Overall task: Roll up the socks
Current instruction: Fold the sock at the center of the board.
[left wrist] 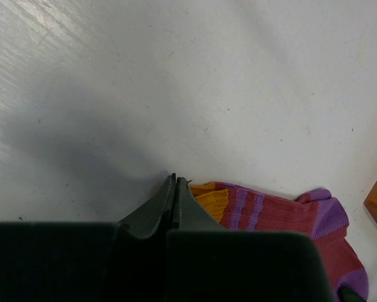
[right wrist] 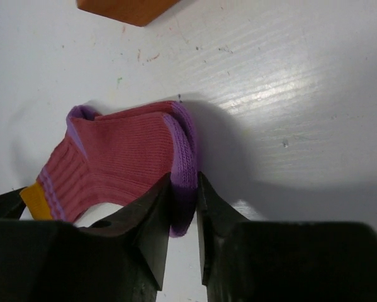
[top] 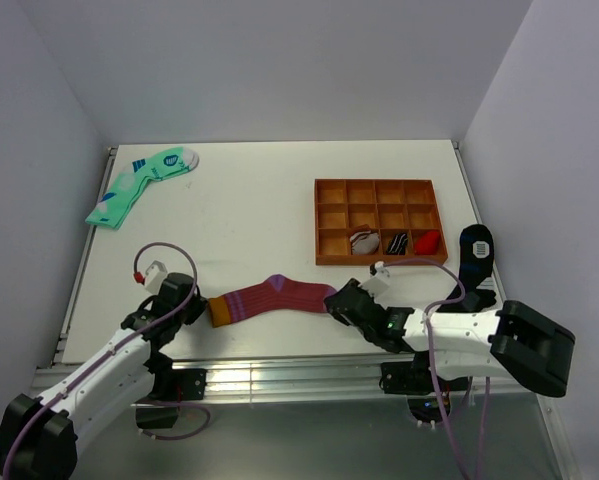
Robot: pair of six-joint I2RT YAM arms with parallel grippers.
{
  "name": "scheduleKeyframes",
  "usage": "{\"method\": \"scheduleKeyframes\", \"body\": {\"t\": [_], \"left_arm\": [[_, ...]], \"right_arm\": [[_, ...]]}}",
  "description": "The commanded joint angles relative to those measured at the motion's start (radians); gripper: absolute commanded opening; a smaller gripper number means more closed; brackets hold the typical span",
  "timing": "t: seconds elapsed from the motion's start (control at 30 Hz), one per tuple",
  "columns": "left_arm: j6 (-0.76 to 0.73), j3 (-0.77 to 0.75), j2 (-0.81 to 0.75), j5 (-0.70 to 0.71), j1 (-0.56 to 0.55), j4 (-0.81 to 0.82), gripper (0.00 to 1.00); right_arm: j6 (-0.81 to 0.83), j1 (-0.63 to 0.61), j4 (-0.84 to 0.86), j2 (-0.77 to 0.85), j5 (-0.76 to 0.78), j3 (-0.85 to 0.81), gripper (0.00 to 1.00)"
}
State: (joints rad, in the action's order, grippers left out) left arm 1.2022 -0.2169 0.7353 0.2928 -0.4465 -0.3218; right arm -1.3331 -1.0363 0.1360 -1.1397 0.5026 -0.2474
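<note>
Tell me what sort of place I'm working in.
Probably a lab robot test cell: a white table boxed in by plain walls, an aluminium rail along its near edge, and an orange compartment tray.

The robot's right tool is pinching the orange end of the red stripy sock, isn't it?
Not quite. The right tool is pinching the purple end of the red stripy sock, not the orange end. The right wrist view shows the purple edge between its fingers. The orange cuff is at the other end, beside the left tool.

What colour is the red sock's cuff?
Orange-mustard cuff, clearest in the left wrist view.
</note>
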Motion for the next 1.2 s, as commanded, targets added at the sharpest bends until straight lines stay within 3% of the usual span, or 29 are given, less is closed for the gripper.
{"method": "scheduleKeyframes", "body": {"t": [0.0,0.13,0.4,0.73,1.17], "left_arm": [[0.028,-0.004,0.022,-0.012,-0.004,0.039,0.0],[0.043,-0.013,0.048,-0.011,-0.018,0.061,0.0],[0.091,-0.059,0.157,0.016,-0.096,0.115,0.0],[0.214,0.014,0.089,0.029,-0.254,0.092,0.0],[0.296,0.017,-0.002,0.097,-0.33,-0.075,0.0]], "right_arm": [[0.047,-0.002,-0.013,0.07,0.108,-0.01,0.27],[0.106,-0.005,-0.157,0.167,0.178,-0.07,0.21],[0.167,-0.005,-0.292,0.356,0.237,-0.073,0.2],[0.278,-0.007,-0.19,0.417,0.172,-0.024,0.18],[0.318,-0.083,-0.144,0.31,0.191,-0.104,0.17]]}}
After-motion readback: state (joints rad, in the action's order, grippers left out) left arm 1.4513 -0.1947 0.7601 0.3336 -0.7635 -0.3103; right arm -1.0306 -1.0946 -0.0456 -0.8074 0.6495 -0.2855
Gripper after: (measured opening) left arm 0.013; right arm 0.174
